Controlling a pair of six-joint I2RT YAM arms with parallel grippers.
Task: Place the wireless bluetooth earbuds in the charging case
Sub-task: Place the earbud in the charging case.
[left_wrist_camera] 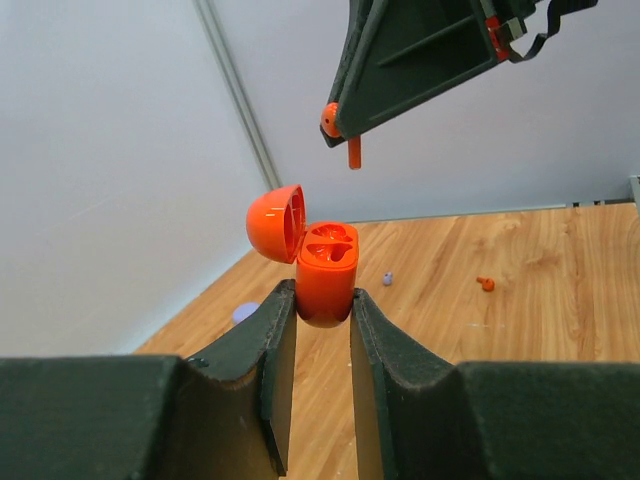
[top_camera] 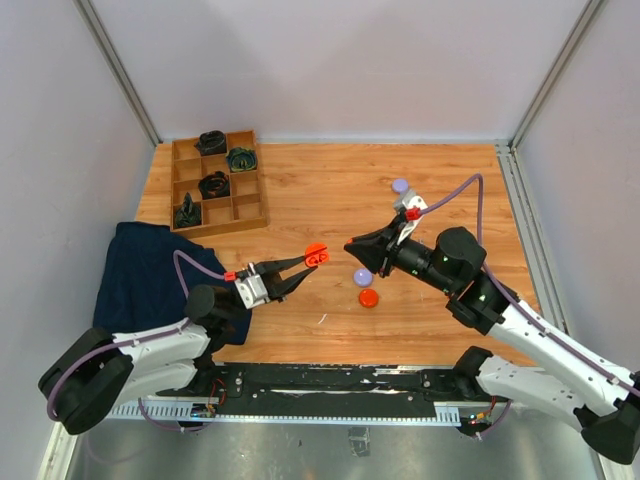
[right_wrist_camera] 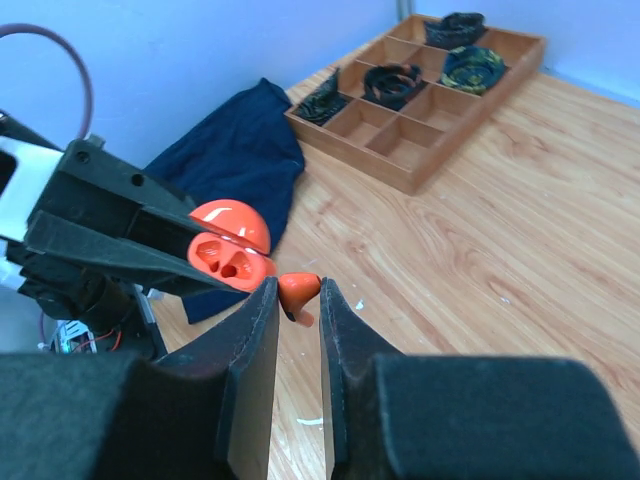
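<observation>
The orange-red charging case [left_wrist_camera: 325, 280] is held off the table with its lid [left_wrist_camera: 275, 222] hinged open and both sockets empty. My left gripper [left_wrist_camera: 323, 300] is shut on its lower body. My right gripper [right_wrist_camera: 297, 293] is shut on an orange-red earbud [right_wrist_camera: 298, 288], stem down, a short way to the right of the open case [right_wrist_camera: 230, 262]. In the top view the case [top_camera: 316, 255] and the right gripper [top_camera: 350, 245] face each other above mid-table. A loose lavender earbud [left_wrist_camera: 387, 278] and a loose orange-red earbud [left_wrist_camera: 485, 284] lie on the wood.
A wooden compartment tray [top_camera: 252, 205] holding black coiled bundles stands at the back left. A dark blue cloth [top_camera: 140, 275] lies at the left edge. A lavender disc [top_camera: 362, 277] and an orange-red disc [top_camera: 368, 297] lie below the right gripper, another lavender disc [top_camera: 400, 186] farther back.
</observation>
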